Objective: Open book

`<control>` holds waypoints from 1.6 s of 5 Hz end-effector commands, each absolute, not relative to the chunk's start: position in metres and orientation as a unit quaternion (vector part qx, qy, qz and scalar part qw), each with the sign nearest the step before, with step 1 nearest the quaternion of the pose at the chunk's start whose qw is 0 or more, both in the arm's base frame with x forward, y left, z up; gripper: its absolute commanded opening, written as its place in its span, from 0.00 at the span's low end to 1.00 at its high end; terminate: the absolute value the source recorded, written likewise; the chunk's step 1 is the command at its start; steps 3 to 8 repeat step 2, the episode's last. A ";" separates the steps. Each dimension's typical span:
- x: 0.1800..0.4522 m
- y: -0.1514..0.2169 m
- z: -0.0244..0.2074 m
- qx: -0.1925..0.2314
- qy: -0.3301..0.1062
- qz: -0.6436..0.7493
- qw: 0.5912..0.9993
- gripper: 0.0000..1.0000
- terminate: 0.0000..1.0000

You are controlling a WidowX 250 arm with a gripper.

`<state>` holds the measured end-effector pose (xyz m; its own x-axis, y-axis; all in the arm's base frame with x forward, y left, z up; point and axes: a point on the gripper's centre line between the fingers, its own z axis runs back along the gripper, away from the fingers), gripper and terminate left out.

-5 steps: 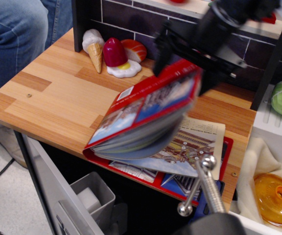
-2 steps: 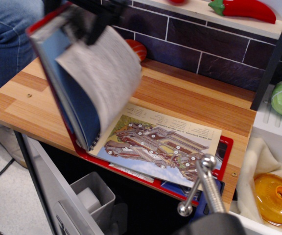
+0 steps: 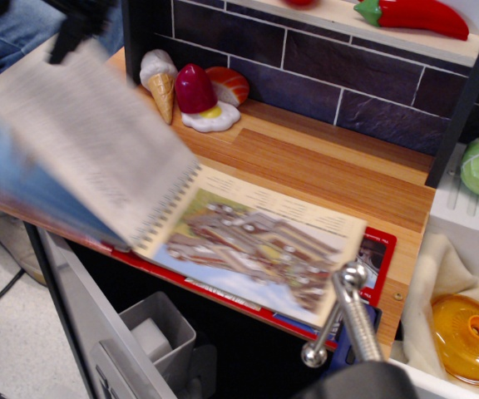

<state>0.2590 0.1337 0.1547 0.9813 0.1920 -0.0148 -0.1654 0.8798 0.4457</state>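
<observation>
You'll see the book point(image 3: 248, 249) now lies spread on the wooden table point(image 3: 323, 166); its lifted pages, upright a moment ago, have swung down left of the spiral, blurred. One book, one illustrated page flat right of the spiral. Behind it stand one ice-cream cone point(image 3: 161, 86) and one fried egg point(image 3: 209, 116). The claw point(image 3: 77, 25) is above the book's left edge; grip unclear.

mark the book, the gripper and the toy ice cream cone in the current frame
book point(image 3: 256, 245): main camera view, on the illustrated right-hand page.
gripper point(image 3: 77, 25): main camera view, dark blurred shape at the lifted pages' top edge.
toy ice cream cone point(image 3: 163, 91): main camera view, on the waffle cone.
</observation>
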 end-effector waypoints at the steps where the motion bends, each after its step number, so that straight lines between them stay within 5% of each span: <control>1: 0.268 0.166 0.176 0.231 0.046 0.084 0.968 1.00 0.00; 2: 0.270 0.149 0.179 0.200 0.020 -0.024 0.979 1.00 1.00; 8: 0.270 0.149 0.179 0.200 0.020 -0.024 0.979 1.00 1.00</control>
